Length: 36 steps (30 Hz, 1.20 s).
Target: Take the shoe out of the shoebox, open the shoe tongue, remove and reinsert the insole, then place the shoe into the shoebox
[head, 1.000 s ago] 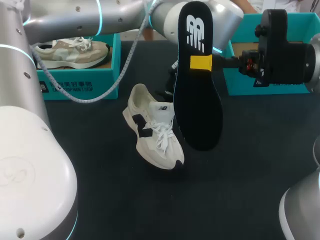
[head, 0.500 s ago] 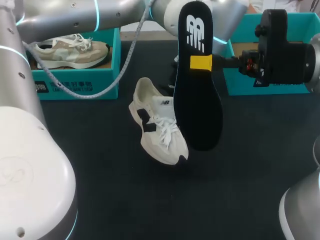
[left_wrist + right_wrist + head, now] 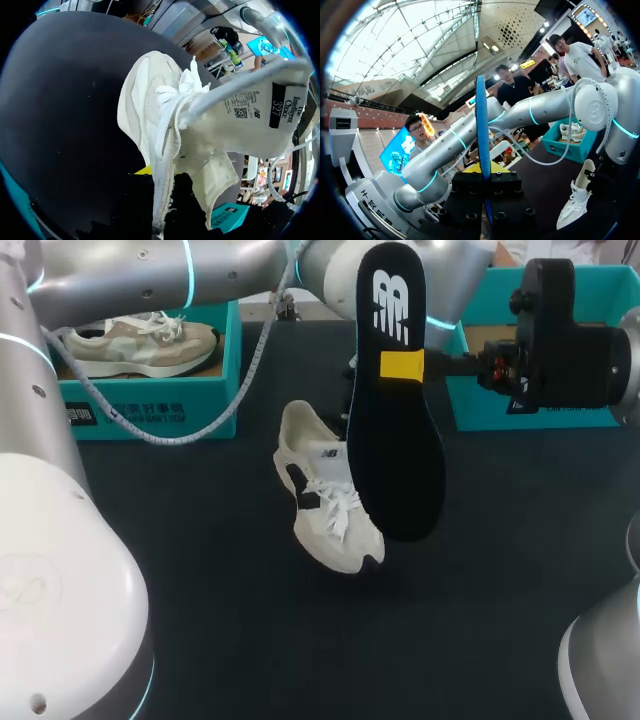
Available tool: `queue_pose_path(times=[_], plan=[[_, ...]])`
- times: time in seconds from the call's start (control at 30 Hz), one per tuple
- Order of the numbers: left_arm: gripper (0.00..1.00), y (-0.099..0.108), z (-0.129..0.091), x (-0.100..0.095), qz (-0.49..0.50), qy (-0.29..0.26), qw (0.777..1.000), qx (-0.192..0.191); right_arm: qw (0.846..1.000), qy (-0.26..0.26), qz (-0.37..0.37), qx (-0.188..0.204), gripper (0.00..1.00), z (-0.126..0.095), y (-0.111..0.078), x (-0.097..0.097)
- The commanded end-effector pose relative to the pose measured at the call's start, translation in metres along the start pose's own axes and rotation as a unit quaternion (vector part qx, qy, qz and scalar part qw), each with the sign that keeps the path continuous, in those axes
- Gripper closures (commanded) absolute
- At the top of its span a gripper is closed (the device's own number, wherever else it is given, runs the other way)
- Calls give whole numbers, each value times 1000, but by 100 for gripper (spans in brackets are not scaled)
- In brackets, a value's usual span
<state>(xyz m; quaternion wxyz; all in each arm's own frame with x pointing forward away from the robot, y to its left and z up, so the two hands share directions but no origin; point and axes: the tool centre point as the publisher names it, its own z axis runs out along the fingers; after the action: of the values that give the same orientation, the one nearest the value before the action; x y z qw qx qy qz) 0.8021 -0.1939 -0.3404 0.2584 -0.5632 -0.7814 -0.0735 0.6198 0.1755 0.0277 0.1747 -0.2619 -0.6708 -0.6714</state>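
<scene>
Above the black table (image 3: 200, 620), the right gripper (image 3: 402, 366) clamps a dark insole (image 3: 395, 460) upright, while the left gripper (image 3: 160, 187) pinches the cream sneaker (image 3: 325, 530) by its collar.

we are looking at a black table (image 3: 230, 640), its matte top taking soft, even light all over.

Matt black insole (image 3: 395, 440), seemingly suede-and-mesh cream shoe (image 3: 322, 512).

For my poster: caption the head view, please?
Right gripper holds the black insole upright near the white shoe.
</scene>
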Motion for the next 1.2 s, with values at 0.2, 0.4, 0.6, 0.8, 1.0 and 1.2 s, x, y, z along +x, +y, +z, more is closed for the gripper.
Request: queue_pose_path(times=[0.2,0.4,0.6,0.8,1.0,1.2], plan=[[100,-26,16,-8,55,-38,995,-70,1000,0,1,1,100,5,1,-1],[100,-38,20,-9,74,-54,992,-82,1000,0,1,1,100,5,1,-1],[100,-51,29,-16,106,-46,990,-82,1000,0,1,1,100,5,1,-1],[100,-58,42,-21,105,-38,991,-72,1000,0,1,1,100,5,1,-1],[100,-57,51,-28,100,-28,992,-69,1000,0,1,1,100,5,1,-1],[20,-56,52,-26,103,-34,993,-55,1000,0,1,1,100,5,1,-1]])
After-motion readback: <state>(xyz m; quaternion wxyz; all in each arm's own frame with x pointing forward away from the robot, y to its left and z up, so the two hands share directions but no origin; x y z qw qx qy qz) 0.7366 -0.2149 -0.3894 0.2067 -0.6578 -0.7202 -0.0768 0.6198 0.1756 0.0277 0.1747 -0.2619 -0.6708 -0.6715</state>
